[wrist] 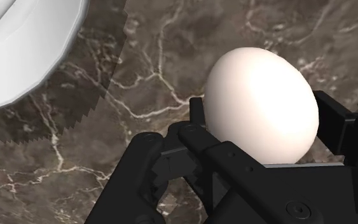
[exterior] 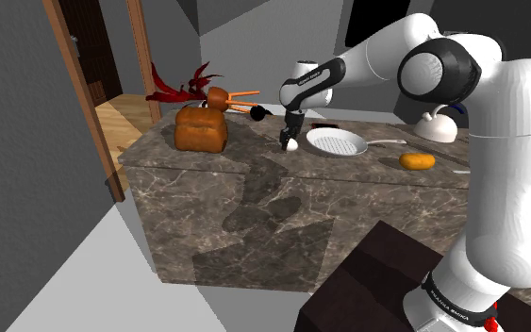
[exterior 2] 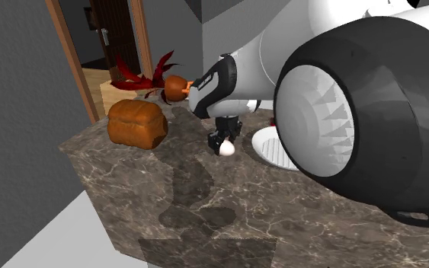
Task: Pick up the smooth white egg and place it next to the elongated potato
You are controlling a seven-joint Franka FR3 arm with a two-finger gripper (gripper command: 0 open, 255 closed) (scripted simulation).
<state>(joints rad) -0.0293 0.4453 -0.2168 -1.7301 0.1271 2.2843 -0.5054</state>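
Egg (wrist: 263, 105), smooth and white, is pinched between the two black fingers (wrist: 336, 121) of the gripper (exterior: 291, 138), one pad pressed on each side of it. In the shoulder view it is seen hanging under the downward-pointing hand, low over the counter (exterior: 254, 193), a slab of dark brown veined marble; whether the shell touches the stone cannot be told. A faint shadow of the arm is cast on the marble on the near side of the gripper.

Just beside the egg, toward the shoulder view's right, a white pan (exterior: 337, 142) is set flat on the counter, its handle pointed further right. Beyond the pan on that side, well apart from the egg, the potato (exterior: 418, 160) is laid, elongated and drawn orange-brown. A white kettle (exterior: 436, 125) is placed behind the potato, partly hidden by the arm.

Toward the shoulder view's left of the gripper, a brown loaf (exterior: 201, 129) is seen near the counter's end, and behind it an orange-brown root (exterior: 220, 96) with red leaves. Past the counter's end a wooden door frame (exterior: 84, 94) is shown, with a lighter wood floor beyond it.
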